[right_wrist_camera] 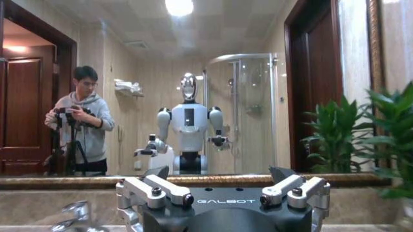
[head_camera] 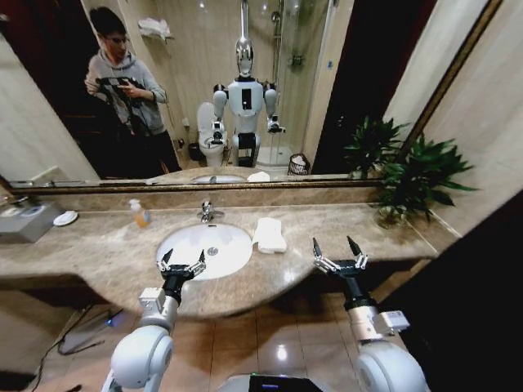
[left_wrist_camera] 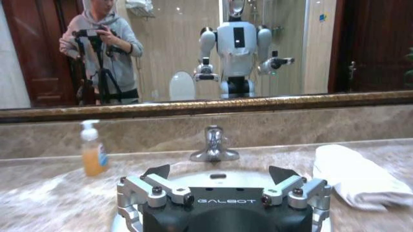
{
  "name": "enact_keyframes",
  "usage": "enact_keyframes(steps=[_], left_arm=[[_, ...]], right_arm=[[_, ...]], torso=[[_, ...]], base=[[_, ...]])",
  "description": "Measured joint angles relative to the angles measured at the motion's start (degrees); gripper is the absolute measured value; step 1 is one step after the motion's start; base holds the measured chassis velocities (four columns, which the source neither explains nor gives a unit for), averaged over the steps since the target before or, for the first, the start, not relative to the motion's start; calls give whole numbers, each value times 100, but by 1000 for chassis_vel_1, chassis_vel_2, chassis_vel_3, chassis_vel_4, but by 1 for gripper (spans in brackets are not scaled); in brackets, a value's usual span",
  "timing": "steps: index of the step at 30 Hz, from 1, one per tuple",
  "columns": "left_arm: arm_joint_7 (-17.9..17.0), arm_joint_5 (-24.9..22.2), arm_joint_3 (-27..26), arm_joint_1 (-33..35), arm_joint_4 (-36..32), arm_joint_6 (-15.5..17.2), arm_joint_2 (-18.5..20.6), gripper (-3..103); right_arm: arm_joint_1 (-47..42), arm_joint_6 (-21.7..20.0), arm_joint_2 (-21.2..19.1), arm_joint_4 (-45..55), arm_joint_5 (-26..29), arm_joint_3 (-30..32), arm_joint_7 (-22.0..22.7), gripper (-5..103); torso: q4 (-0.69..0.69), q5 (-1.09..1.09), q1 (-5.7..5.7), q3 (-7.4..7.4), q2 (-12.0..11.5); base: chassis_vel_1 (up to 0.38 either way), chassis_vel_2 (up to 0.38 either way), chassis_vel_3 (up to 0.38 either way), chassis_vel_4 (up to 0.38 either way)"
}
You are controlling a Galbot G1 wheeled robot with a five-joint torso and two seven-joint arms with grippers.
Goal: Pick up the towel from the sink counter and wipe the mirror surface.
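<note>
Towel (head_camera: 269,234), far end seemingly folded under.

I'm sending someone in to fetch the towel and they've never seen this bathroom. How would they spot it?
Start at the long speckled marble sink counter under the wide mirror. Find the white oval basin with the chrome tap; the towel lies on the counter beside it, toward the potted plant. It is soft, rumpled cloth, unlike the hard basin.

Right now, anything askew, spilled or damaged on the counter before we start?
Nothing stands out. The small white terry towel lies folded on the beige speckled marble counter, beside the white oval basin. The orange soap bottle stands upright. Both grippers, left and right, are open and empty.
</note>
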Motion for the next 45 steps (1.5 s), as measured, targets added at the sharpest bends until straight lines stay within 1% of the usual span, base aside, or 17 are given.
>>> enact_keyframes(steps=[1,3,8,9,13,14,17,18,19,20,21,23,26,28,32,38,45], left_arm=[[1,0,1,-2,-1,0,0,100],[1,0,1,-2,0,0,1,100],[0,0,0,0,-1,0,1,100],[0,0,0,-2,0,0,1,100],[1,0,0,-1,-1,-1,0,100],[1,0,1,-2,0,0,1,100],[0,0,0,0,0,0,1,100],[0,0,0,0,0,0,1,100],[0,0,0,0,0,0,1,100],[-1,0,-2,1,-1,0,1,100],[-2,0,-1,0,0,0,1,100],[-2,0,-1,1,0,0,1,100],[1,0,2,-3,0,0,1,100],[2,0,2,-4,-1,0,1,100],[1,0,1,-2,0,0,1,100],[1,0,1,-3,-1,0,1,100],[0,0,0,0,-1,0,1,100]], right_arm=[[-1,0,0,0,0,2,0,100],[-1,0,0,0,0,1,0,100],[-2,1,0,0,0,0,0,100],[0,1,0,0,0,0,0,100],[-1,1,0,0,0,1,0,100],[-1,1,0,0,0,1,0,100],[-1,1,0,0,0,-1,0,100],[-4,0,0,0,0,0,0,100],[-4,0,0,0,0,0,0,100],[-2,0,0,0,0,-1,0,100],[-3,1,0,0,0,-1,0,100],[-3,1,0,0,0,-1,0,100],[-3,1,0,0,0,1,0,100],[-1,1,0,0,0,2,0,100],[4,1,0,0,0,1,0,100],[1,1,0,0,0,1,0,100],[0,0,0,0,0,0,0,100]], torso=[[-8,4,-2,-1,1],[-5,-4,0,0,0],[-3,5,-2,0,2],[-4,-5,0,0,1],[-4,6,-3,-1,3],[-3,-5,0,0,1],[-1,1,-2,-1,2],[-6,2,-5,-2,4],[-6,2,-5,-2,4],[0,1,-5,-2,4],[-2,-5,-5,-2,3],[-2,0,-5,-2,4],[-10,0,-2,0,1],[-9,4,2,1,-1],[2,0,7,3,-3],[-6,0,2,1,-2],[-2,0,0,0,0]], base=[[307,-305,-349,324],[320,-355,-343,336],[351,-324,-345,349],[345,-358,-346,361],[337,-339,-343,334],[315,-332,-334,349],[302,-320,-300,315],[278,-271,-249,255],[278,-271,-249,255],[215,-271,-180,245],[93,-117,-180,185],[93,-50,-133,185],[-61,-42,-70,33],[-72,-59,45,-39],[-18,8,147,-73],[6,2,9,2],[31,-131,-32,125]])
